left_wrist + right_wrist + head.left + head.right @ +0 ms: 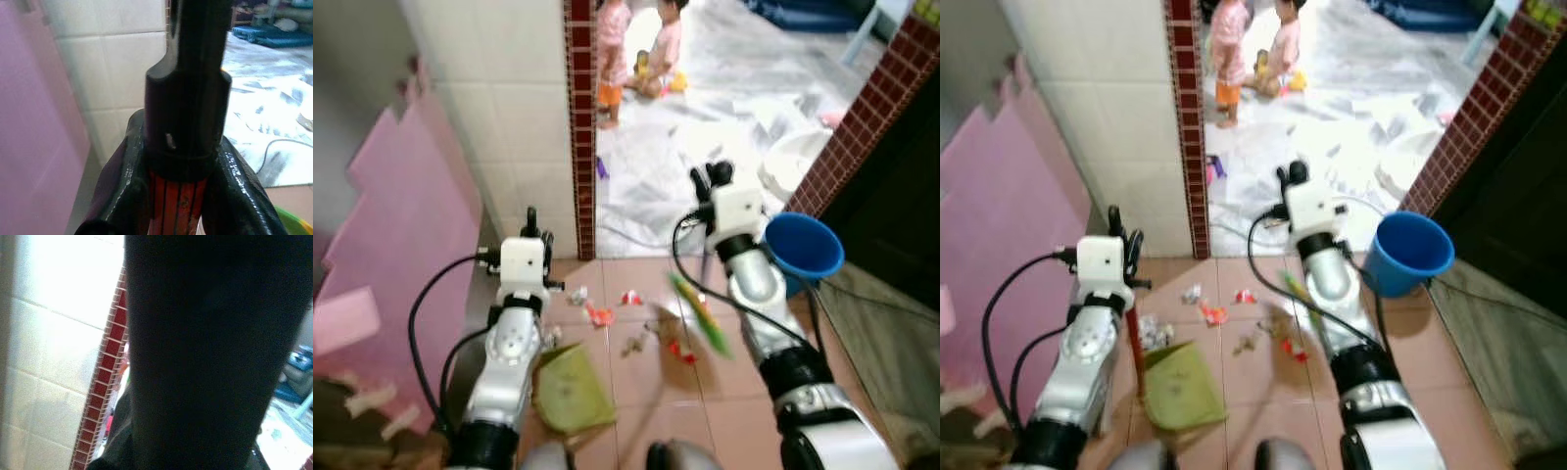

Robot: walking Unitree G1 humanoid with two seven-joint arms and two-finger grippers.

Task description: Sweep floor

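Observation:
My left gripper (530, 227) is shut on the dustpan's handle (188, 98), a red-orange rod with a black cap that sits between my fingers (122, 181). The green dustpan (570, 390) rests on the tiled floor beside my left arm. My right gripper (713, 181) is raised near the doorway and shut on the broom, whose dark handle (205, 347) crosses the right wrist view. The broom's green head (700, 313) is blurred over the tiles. Small red, white and brown litter (599, 314) lies scattered between dustpan and broom.
A blue bucket (803, 245) stands right of my right arm. A brick-edged tiled wall (579, 127) and a pink foam mat (401, 245) close the left side. Two people (636, 49) are on the pale floor beyond the doorway, near a white basin (793, 162).

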